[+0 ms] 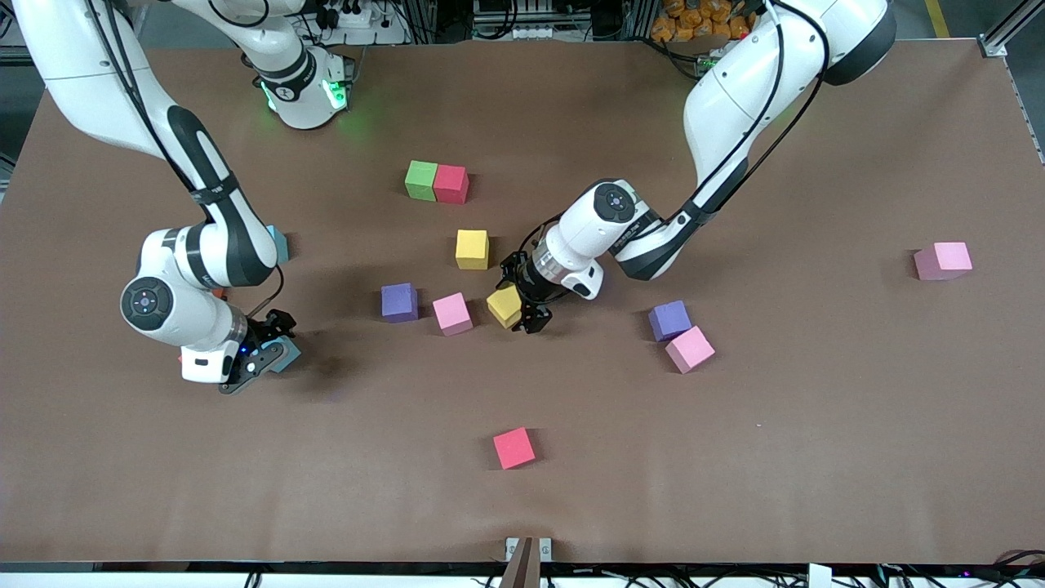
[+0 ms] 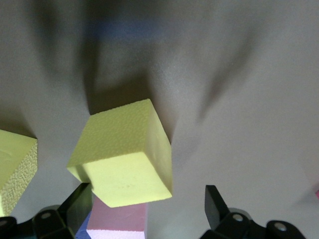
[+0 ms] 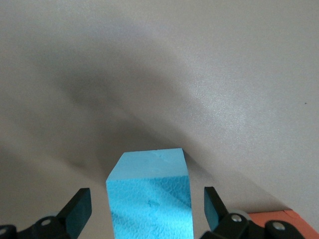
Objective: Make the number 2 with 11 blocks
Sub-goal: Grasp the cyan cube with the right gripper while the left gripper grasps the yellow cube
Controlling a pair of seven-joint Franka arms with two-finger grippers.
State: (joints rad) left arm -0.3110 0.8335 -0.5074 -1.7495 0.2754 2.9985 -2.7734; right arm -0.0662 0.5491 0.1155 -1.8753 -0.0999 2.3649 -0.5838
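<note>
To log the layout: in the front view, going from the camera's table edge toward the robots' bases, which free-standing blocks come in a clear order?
lone red cube → pink cube touching a purple one → yellow cube standing alone → green cube with its red neighbour.

Two white arms with black joint bands, thin black cables, black-fingered end effectors.

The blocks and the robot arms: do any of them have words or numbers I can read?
None can be read.
The small matte foam blocks, like the green cube and the yellow cube, have plain faces.
The white right arm carries a small mark on its black band, too small to read.
</note>
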